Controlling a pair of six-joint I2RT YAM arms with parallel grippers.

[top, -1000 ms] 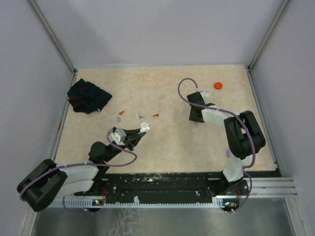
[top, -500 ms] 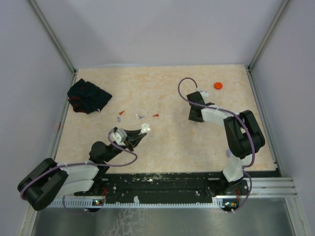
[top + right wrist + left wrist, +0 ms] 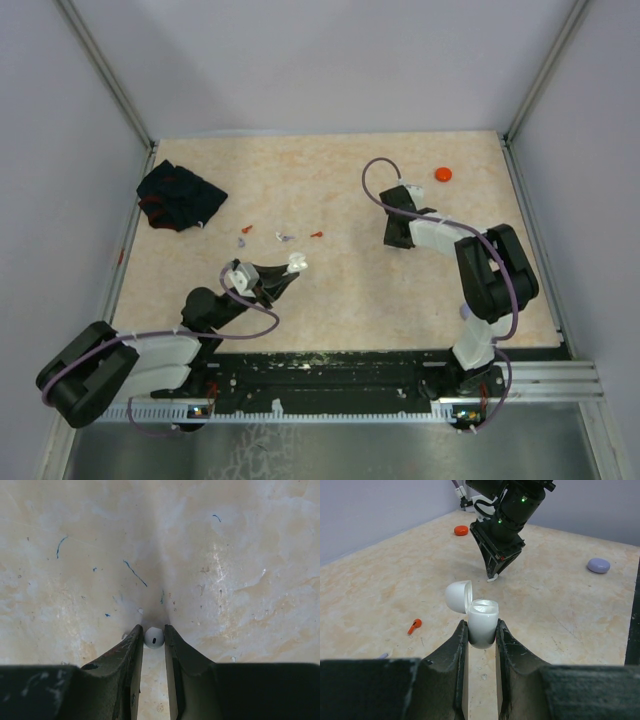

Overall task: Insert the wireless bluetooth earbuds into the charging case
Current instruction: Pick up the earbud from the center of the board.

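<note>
1. The bench (image 3: 330, 180) is a pale, mottled slab with a stone look, scuffed with small blue flecks under my right wrist.
2. The black cloth (image 3: 180, 196) lies soft and crumpled at the far left, well apart from the work.
3. My right fingers (image 3: 134, 647) have drawn together over the last second and are now closing on the white earbud (image 3: 154, 637) on the bench. I judge the pick not yet made, with the carry to the case next.
4. My left fingers (image 3: 461, 645) stay clamped on the charging case (image 3: 483, 624), a glossy white rounded shell held upright, its lid hinged open.
5. A red disc (image 3: 461, 530) and a pale purple disc (image 3: 598, 565), both smooth pebbles, lie farther off.
6. The white earbud is a tiny glossy bulb with a dark slot. A stemmed red earbud (image 3: 414, 625) lies loose near the case.
</note>
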